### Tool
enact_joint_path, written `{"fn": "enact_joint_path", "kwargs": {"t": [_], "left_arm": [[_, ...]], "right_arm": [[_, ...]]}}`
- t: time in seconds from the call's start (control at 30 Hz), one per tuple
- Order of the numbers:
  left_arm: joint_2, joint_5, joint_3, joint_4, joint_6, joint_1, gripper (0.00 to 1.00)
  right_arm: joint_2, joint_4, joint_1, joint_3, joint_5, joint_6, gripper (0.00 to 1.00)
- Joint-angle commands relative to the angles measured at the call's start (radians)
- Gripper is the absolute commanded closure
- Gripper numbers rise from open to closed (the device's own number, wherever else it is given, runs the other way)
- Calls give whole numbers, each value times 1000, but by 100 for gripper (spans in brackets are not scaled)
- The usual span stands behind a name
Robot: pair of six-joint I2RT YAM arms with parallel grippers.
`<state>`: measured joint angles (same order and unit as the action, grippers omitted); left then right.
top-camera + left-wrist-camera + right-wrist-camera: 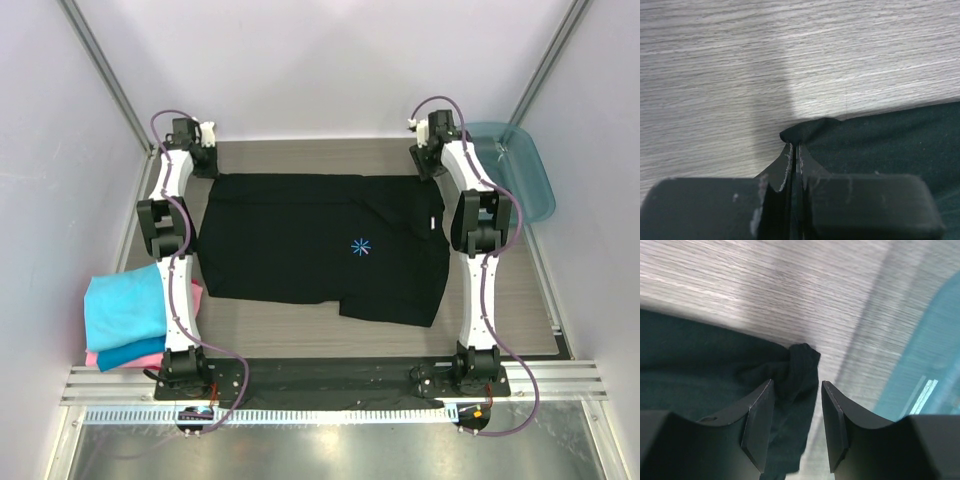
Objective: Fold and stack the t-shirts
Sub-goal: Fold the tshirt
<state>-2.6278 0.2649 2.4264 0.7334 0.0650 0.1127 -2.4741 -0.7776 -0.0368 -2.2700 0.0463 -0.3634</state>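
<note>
Our left pincer (795, 148) was clamped on the black t-shirt (300, 240) at its far-left corner, our right pincer (797, 386) apart astride the far-right one, likely for folding.

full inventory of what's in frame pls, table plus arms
black t-shirt: 1, black with a small light-blue starburst mark, spread flat mid-table
folded t-shirts: 3 in one stack, turquoise over blue over pink, near-left edge of the table beside the left arm
tray: 1, translucent teal, far right, beside the right arm
table: 1, grey wood grain, under the shirts
left end effector: 1, black, shut on the black t-shirt's far-left corner
right end effector: 1, black, open, jaws either side of the shirt's bunched far-right corner
</note>
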Motion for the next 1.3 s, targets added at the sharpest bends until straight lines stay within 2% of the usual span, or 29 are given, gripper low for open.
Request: {"fn": "enact_joint_path", "kwargs": {"t": [0.0, 0.27, 0.43, 0.47, 0.63, 0.83, 0.87, 0.97, 1.07, 1.27], "left_arm": [[61, -44, -18, 15, 38, 16, 100], [69, -47, -32, 21, 58, 10, 100], [72, -65, -46, 27, 75, 8, 100], [74, -69, -49, 31, 76, 8, 100], [84, -88, -70, 38, 96, 2, 100], [103, -122, -90, 43, 117, -11, 100], [104, -124, -92, 43, 122, -15, 100], [109, -138, -87, 43, 127, -22, 100], [123, -151, -55, 34, 122, -22, 100], [250, -130, -10, 3, 90, -22, 100]], "right_arm": [[-23, 17, 6, -66, -13, 12, 52], [-91, 43, 25, -129, -20, 40, 50], [-114, 46, 25, -138, -32, 76, 45], [-120, 47, 56, -140, -33, 84, 43], [-167, 51, 103, -190, -189, 156, 39], [-213, 70, 135, -230, -298, 164, 64], [-220, 70, 137, -238, -319, 156, 74], [-232, 69, 137, -267, -374, 141, 93], [-197, 66, 135, -284, -417, 116, 99], [-47, 67, 137, -281, -434, 86, 99]]}}
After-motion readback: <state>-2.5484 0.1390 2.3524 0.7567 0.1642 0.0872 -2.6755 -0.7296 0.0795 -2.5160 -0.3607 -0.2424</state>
